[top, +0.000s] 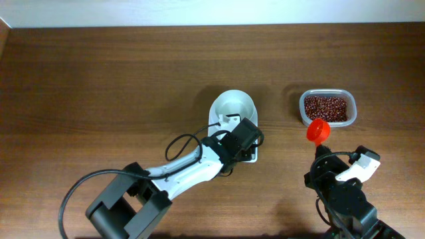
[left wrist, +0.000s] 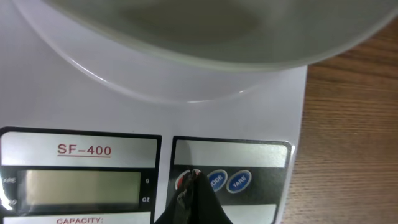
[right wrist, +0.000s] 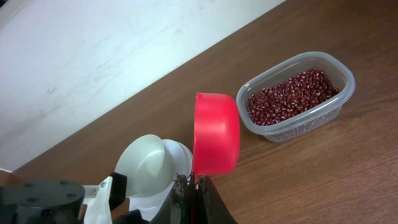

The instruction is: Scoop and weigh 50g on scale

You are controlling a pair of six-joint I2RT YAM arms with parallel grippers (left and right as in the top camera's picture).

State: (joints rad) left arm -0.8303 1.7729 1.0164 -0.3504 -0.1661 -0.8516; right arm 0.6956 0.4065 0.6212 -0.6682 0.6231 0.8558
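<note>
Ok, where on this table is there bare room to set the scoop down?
Bare: the table left of the scale and its bowl, and the strip between bowl and bean tub. Crowded in front, around the left arm and right arm.

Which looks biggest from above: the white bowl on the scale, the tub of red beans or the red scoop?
1. tub of red beans, slightly wider than the bowl.
2. white bowl, close to the tub in size and partly hidden, so this ranking is unsure.
3. red scoop, clearly smallest, though held nearer the camera.
</note>
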